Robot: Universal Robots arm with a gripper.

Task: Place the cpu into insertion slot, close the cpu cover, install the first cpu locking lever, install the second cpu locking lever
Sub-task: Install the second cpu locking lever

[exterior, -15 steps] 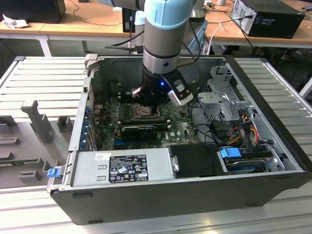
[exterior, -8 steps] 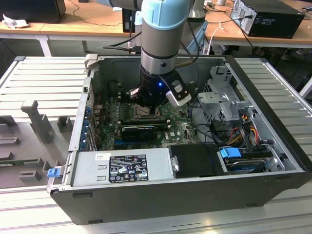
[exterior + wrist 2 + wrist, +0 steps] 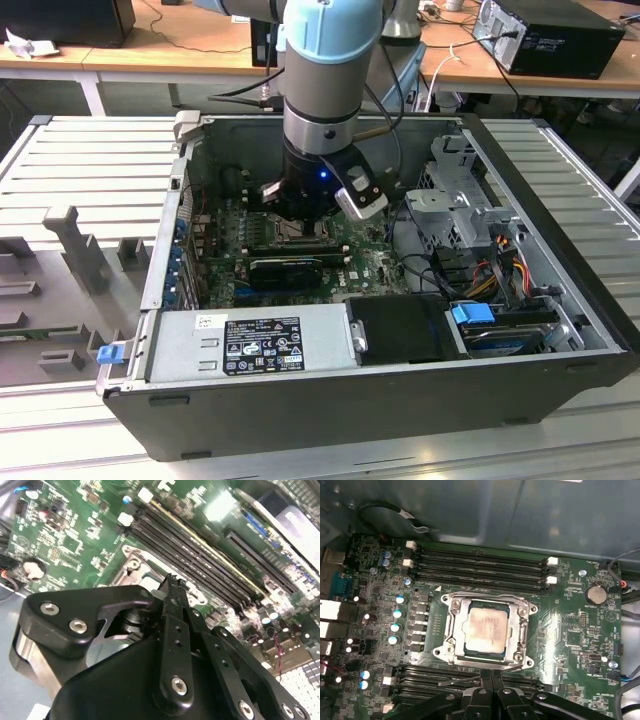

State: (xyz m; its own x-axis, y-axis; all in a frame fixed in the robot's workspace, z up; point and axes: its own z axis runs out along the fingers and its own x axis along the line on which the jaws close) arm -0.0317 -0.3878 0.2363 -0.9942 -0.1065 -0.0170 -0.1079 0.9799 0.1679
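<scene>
In the first wrist view the cpu [image 3: 487,627], a pale silver-beige square, lies in the insertion slot [image 3: 485,656] on the green board. The cpu cover [image 3: 522,630], a silver frame with a window, lies flat around it. My gripper [image 3: 492,676] is shut, with its black fingertips together at the near edge of the socket. A thin wire lever [image 3: 452,681] runs along that edge beside the fingertips. In the second wrist view the gripper [image 3: 172,580] tips touch the socket's metal frame [image 3: 132,562]. The exterior view shows the gripper [image 3: 298,215] low inside the computer case.
Long black memory slots [image 3: 480,565] flank the socket on both sides. A black graphics card [image 3: 285,270] and the grey power supply [image 3: 250,345] lie in front of the arm. A drive cage [image 3: 460,205] and cables [image 3: 500,275] fill the exterior view's right. Case walls [image 3: 165,240] enclose the board.
</scene>
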